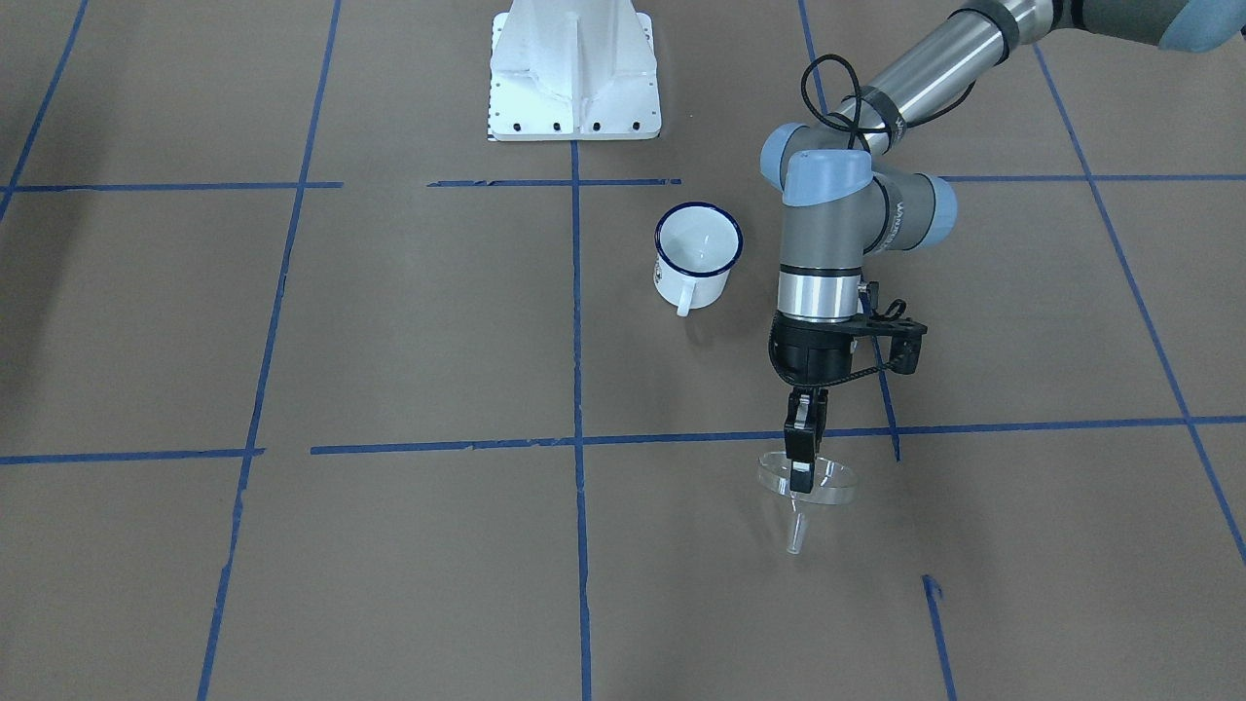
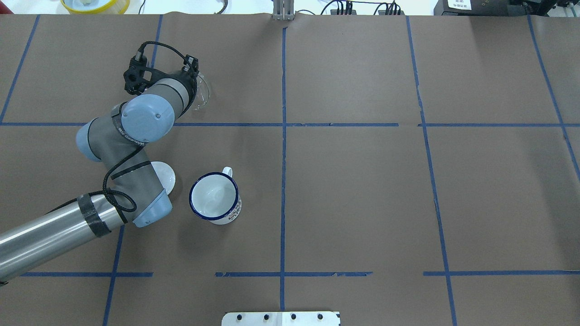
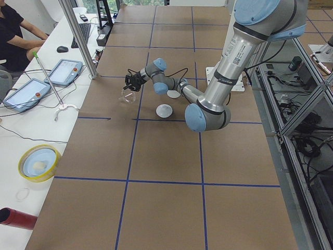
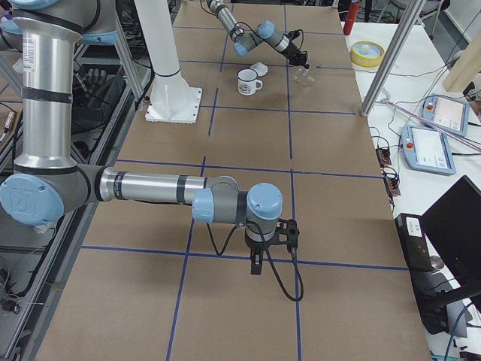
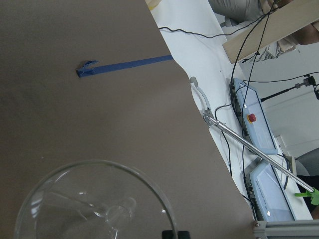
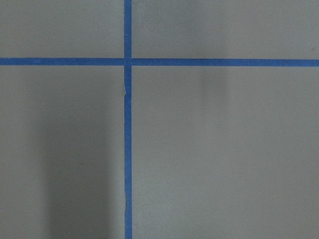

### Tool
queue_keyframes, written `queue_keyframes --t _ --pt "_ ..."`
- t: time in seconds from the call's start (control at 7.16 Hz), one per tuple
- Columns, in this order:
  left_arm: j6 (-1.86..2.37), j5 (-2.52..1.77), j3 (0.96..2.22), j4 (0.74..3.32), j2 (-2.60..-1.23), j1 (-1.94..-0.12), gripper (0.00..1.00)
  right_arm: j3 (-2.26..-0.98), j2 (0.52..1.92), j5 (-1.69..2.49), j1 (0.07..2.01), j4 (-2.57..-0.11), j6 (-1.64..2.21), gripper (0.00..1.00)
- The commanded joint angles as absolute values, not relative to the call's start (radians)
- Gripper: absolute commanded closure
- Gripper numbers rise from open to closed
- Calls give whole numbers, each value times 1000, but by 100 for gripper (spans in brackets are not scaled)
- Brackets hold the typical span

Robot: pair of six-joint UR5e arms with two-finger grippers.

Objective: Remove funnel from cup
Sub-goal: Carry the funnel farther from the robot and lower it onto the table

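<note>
Cup (image 1: 697,255) stands upright on bench (image 1: 389,341), left of the arm in front-facing view, handle toward camera. Right of it, well apart, left gripper (image 1: 800,475) points down, jaws clenched on rim of funnel (image 1: 833,483). Funnel tilted, spout down, out of cup. Cannot tell if spout touches bench. Overhead view hides that grip behind the wrist and shows only a sliver of funnel, but it shows white lid (image 2: 166,176) half under left arm, near cup. Front-facing view hides lid. Left wrist view has funnel cone at bottom edge, seen from above. Right gripper (image 4: 255,266) shows only in right side view, well above bench. Its jaws' state cannot be told. Count: one cup, one funnel, one lid, two arms.
</note>
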State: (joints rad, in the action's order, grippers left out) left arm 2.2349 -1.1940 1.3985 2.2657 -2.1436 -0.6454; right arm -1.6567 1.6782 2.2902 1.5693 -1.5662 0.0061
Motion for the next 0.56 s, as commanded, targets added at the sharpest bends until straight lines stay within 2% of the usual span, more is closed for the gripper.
queue_keyframes --t 0.0,0.14,0.28,0.42 --pt "2238 -1192 1385 2293 -2143 -644 96 -1657 1678 2290 1569 -1566 6 0" --pt "2220 -1193 1384 2302 -2140 -646 24 -1657 1678 2290 1569 -1566 6 0" --pt "2198 -1193 1379 2304 -2137 -644 0 -1657 1678 2290 1569 -1566 6 0" --pt "2195 -1193 1379 2303 -2137 -643 0 -1657 1678 2290 1569 -1566 6 0"
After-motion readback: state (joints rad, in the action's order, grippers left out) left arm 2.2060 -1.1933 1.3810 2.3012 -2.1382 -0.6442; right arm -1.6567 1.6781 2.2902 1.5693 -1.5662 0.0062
